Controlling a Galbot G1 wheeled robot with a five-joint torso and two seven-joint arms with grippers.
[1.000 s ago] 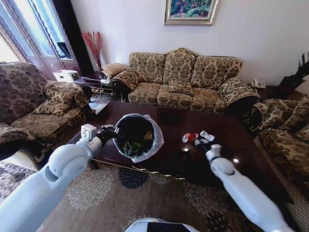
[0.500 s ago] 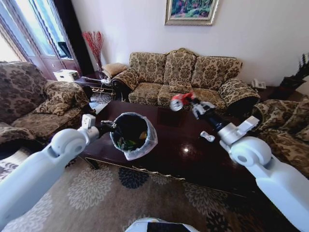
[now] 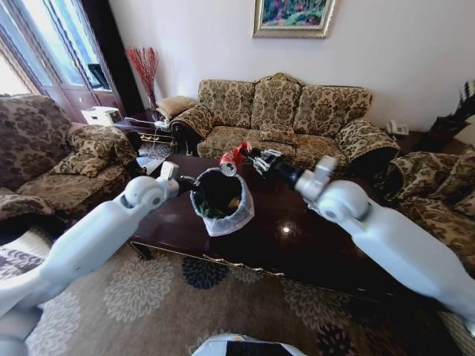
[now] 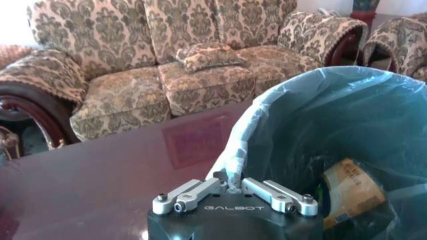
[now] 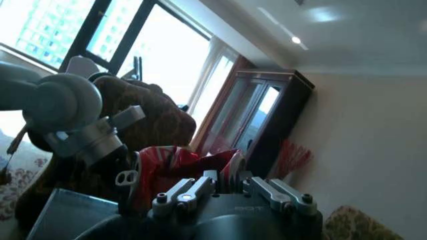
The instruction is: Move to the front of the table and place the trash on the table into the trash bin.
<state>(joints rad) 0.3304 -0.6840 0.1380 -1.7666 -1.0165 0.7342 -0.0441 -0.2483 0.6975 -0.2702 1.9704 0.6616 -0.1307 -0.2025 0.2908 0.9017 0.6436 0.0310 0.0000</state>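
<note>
My left gripper point(image 3: 187, 184) holds the trash bin point(image 3: 223, 211) tilted above the table point(image 3: 297, 245). In the left wrist view the left gripper point(image 4: 230, 186) is shut on the bin's rim with its white bag liner point(image 4: 280, 115). A tan-orange bottle point(image 4: 350, 192) lies inside the bin, and something green-yellow point(image 3: 214, 212) shows beside it. My right gripper point(image 3: 245, 156) is shut on the crushed red can point(image 3: 232, 156), which hangs just above the bin's far rim. In the right wrist view the red can point(image 5: 177, 165) sits between the right gripper's fingers point(image 5: 193, 190).
A patterned three-seat sofa point(image 3: 282, 122) stands behind the table, an armchair point(image 3: 52, 159) to the left and another point(image 3: 438, 193) to the right. A floral rug point(image 3: 171, 289) covers the floor in front. A side table point(image 3: 152, 133) stands at the back left.
The right gripper lifted the red can off the table and carried it left to above the bin. The left arm shifted the bin slightly right and farther over the table.
</note>
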